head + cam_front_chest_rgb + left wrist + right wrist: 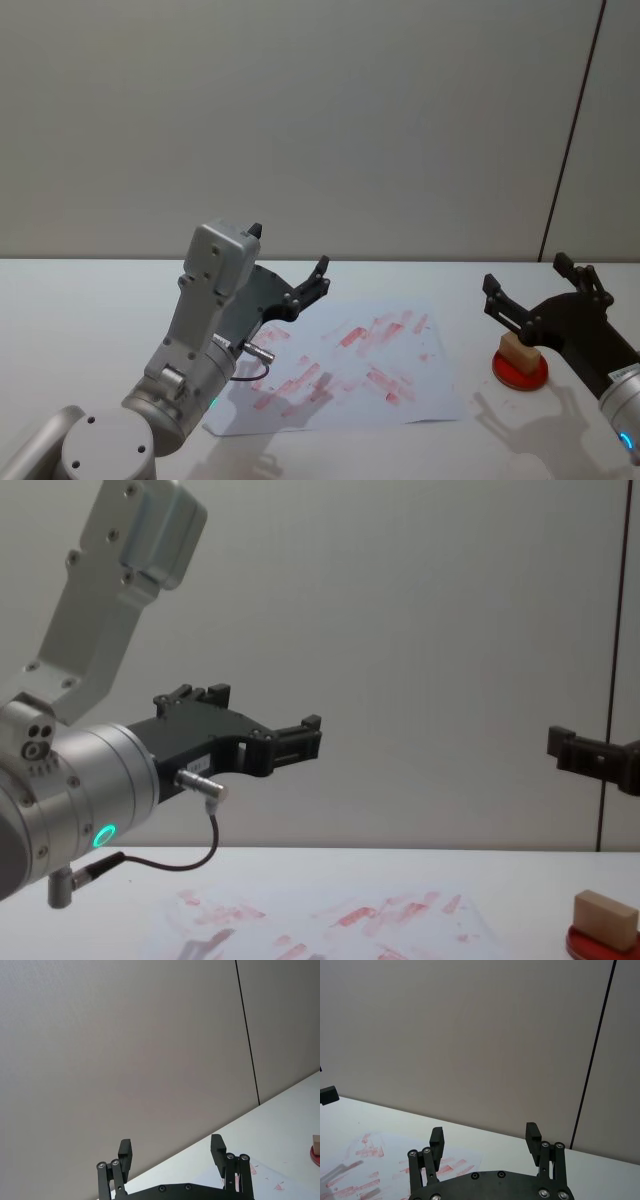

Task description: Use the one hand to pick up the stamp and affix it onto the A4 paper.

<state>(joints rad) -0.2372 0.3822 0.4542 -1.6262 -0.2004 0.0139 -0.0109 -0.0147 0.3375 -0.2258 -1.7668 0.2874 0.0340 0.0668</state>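
Note:
The stamp, a small tan wooden block, rests on the round red ink pad at the right of the table. My right gripper hovers well above and behind it, open and holding nothing. The A4 paper, white with many red smears, lies in the middle. My left gripper is raised over the paper's left part, also open and holding nothing. The chest view shows the stamp low at the right, with the right gripper well above it and the left gripper high over the paper.
A white table runs back to a plain grey wall. The left arm's silver link rises over the paper's near-left corner. The ink pad sits a little off the paper's right edge.

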